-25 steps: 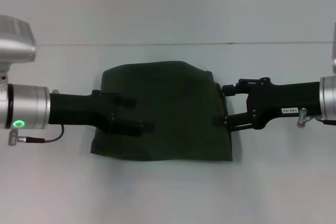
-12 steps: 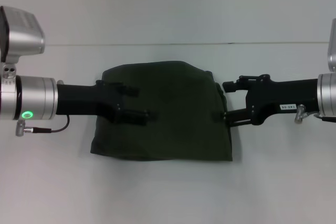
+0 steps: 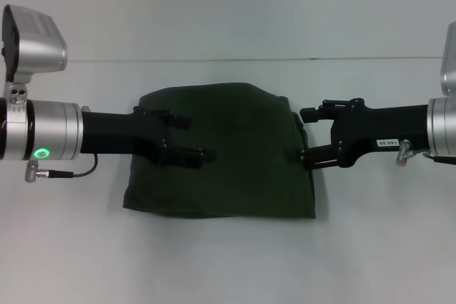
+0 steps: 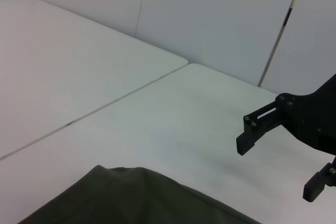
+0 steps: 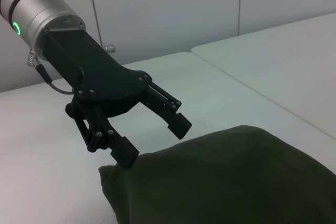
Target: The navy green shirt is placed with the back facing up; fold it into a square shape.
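The navy green shirt point(image 3: 235, 169) lies folded into a rough rectangle on the white table, plain side up. My left gripper point(image 3: 191, 137) hovers open over the shirt's left part with nothing between its fingers. The right wrist view shows that left gripper point(image 5: 157, 140) just above the shirt point(image 5: 236, 182), near its edge. My right gripper point(image 3: 305, 135) stands open at the shirt's right edge, its fingers on either side of the edge's middle. The left wrist view catches the right gripper point(image 4: 278, 166) beyond a corner of the shirt point(image 4: 136, 198).
A seam point(image 3: 228, 59) runs across the white table behind the shirt. Bare tabletop point(image 3: 228, 261) lies in front of the shirt and on both sides. Pale wall panels point(image 4: 210, 19) stand behind the table.
My left gripper has shifted a little toward the far side and to the right over the shirt. The right gripper's jaws have stayed fully open. The shirt has not moved.
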Motion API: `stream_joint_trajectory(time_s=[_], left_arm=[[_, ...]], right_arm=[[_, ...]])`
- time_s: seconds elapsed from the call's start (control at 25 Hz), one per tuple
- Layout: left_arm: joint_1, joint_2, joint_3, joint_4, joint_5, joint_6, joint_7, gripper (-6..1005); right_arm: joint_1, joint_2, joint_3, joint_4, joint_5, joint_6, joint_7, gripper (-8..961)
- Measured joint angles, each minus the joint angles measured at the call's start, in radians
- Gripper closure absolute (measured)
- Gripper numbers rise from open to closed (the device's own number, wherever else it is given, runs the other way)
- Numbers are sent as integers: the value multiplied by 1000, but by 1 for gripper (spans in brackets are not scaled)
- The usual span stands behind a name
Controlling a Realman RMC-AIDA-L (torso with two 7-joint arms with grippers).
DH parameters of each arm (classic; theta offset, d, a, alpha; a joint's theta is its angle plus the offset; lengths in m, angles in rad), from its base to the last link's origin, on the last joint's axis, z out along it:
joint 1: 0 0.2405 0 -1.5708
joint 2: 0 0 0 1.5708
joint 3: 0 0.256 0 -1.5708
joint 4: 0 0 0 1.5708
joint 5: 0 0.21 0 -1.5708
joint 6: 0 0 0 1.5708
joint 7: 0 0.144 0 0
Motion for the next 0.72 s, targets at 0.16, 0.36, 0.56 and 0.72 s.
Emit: stream_joint_trajectory(time_s=[0.16, 0.36, 0.56, 0.72], left_arm=[[1, -1, 0, 0, 0, -1, 1, 52], [1, 0, -1, 0, 0, -1, 1, 52], [1, 0, 0, 0, 0, -1, 1, 52], [3, 0, 0, 0, 0, -2, 1, 52]], right_arm=[[0, 0, 0, 0, 0, 0, 0, 39], [0, 0, 0, 0, 0, -1, 0, 39], [-1, 0, 0, 0, 0, -1, -1, 39], [-1, 0, 0, 0, 0, 3, -2, 39]])
